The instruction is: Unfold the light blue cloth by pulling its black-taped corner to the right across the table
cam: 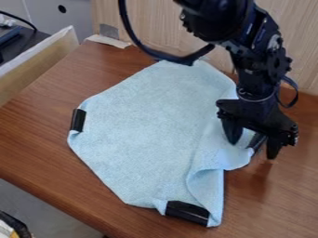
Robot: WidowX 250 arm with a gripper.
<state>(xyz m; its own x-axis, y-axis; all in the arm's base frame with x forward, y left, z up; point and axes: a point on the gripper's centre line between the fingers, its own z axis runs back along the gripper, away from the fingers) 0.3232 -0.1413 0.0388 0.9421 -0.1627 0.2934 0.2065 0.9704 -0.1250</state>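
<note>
- Across the middle of the brown wooden table (40,146), a pale blue cloth (142,121), mostly flat, with bunched corners. Light, limp and hard to damage, judging by the soft, textured weave; likely to sag or crease wherever left unsupported.
- At the cloth's left edge, a left black strip (78,120) around a gathered corner. Probably smoother and somewhat stiffer than bare fabric, so a neat place to pinch.
- Along the near edge, right of centre, a near black strip (188,212), set at a slant. Beside it, a loose fold rising toward the right side; too slack, most likely, to keep its shape when lifted.
- At the right edge, the black gripper (252,149), pointing down with fingers apart, one over the cloth and one beyond its rim.
- Between those fingers, a right black strip (256,140) on the cloth's corner. Best held across its narrow width, with the fabric layers together; contact impossible to tell.
</note>
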